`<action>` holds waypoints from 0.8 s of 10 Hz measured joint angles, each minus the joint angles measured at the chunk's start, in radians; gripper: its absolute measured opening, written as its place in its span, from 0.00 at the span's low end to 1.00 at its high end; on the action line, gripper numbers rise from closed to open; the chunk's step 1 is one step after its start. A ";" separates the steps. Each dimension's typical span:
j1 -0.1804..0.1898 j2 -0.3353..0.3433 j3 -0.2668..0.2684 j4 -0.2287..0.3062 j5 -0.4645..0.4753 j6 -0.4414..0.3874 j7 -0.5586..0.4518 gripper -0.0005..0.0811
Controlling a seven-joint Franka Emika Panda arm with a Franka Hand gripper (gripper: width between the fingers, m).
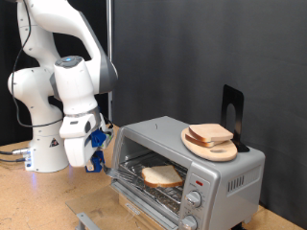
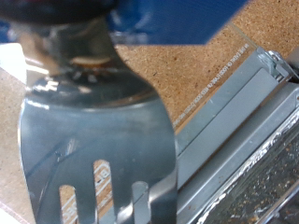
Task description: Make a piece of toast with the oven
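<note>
A: Toast slice [image 1: 161,175] – we see it lying flat on the wire rack [image 1: 168,191] inside the oven [image 1: 192,163], door [image 1: 144,203] dropped open. Roughly square, so no clear long axis; its broad face points up.

B: Agreed. We've got 2 more slices [image 1: 210,134] on the round wooden plate [image 1: 209,146] on top of the oven, w/ a black stand [image 1: 231,105] just behind it.

A: Gripper [image 1: 96,146]?

B: It sits beside the oven at the exterior view's left, near the open door. In the wrist view we see a metal spatula [image 2: 93,140] running out from betw. the blue fingers [image 2: 159,19], slotted blade over the cork-like tabletop [image 2: 201,65], next to the oven's edge. So closed on the spatula handle.

A: Anything in the way?

B: Only the open door, betw. gripper & slice.
</note>
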 joint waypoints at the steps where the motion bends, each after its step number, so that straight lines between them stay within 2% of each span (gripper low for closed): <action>1: 0.002 -0.011 -0.015 0.000 0.045 0.004 -0.040 0.54; 3: -0.005 -0.043 -0.042 0.000 0.087 0.002 -0.079 0.54; 5: -0.026 -0.043 -0.036 0.002 0.043 0.005 -0.023 0.54; 8: -0.019 0.002 -0.007 0.011 0.031 0.061 0.044 0.54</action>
